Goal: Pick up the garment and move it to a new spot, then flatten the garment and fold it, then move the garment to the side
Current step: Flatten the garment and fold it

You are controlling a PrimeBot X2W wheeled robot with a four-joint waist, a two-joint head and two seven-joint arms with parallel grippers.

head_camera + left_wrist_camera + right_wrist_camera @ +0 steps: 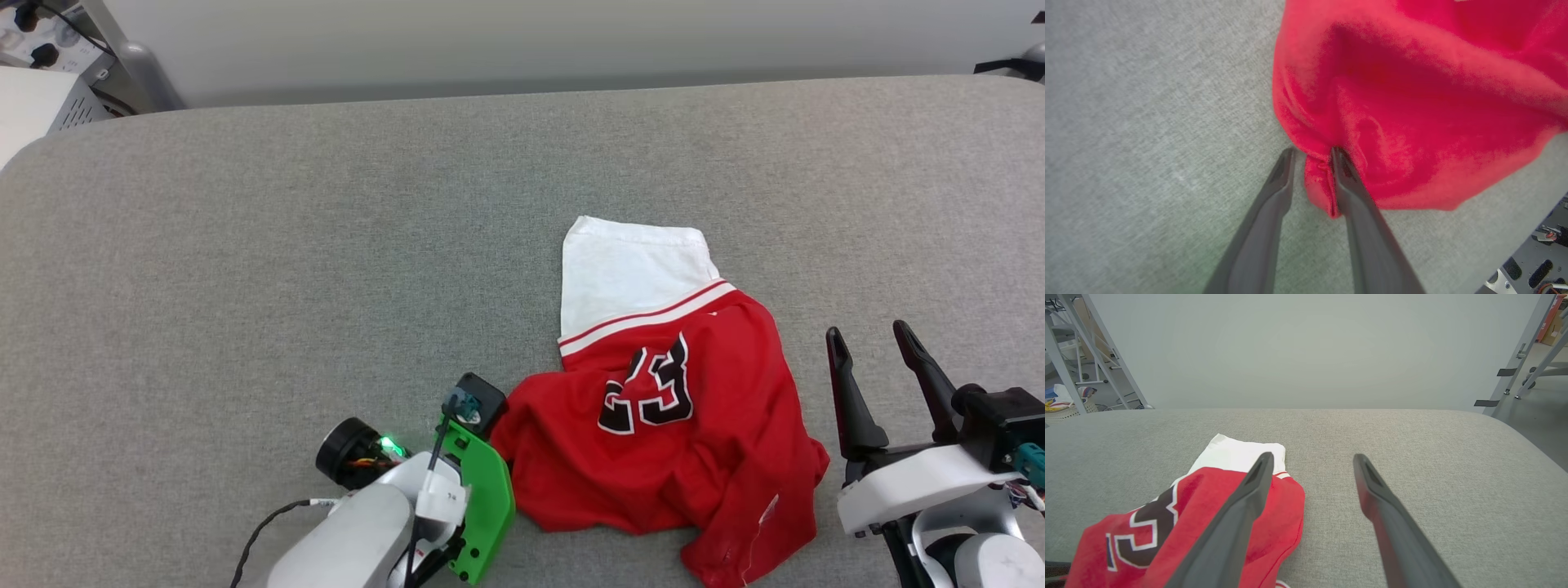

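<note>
Left gripper lies nearest, at the near-left edge of the garment. Its fingers stand partly apart astride a small fold of the red hem. One finger touches the cloth and the other stands just clear, so no firm clamp is confirmed.

The garment lies crumpled on the grey fabric table, near and right of centre, between the two grippers. Its long axis runs near to far, with the white sleeve pointing away.

The right gripper sits just beside the garment's right edge without touching it, fingers wide apart and empty.

Judgement: the cloth extends rightward and away from the left fingers, so the left arm is placed for the lift.

Legible writing: "23" in black with a white outline, seen inverted. A white tag at the near hem is too small to read.
</note>
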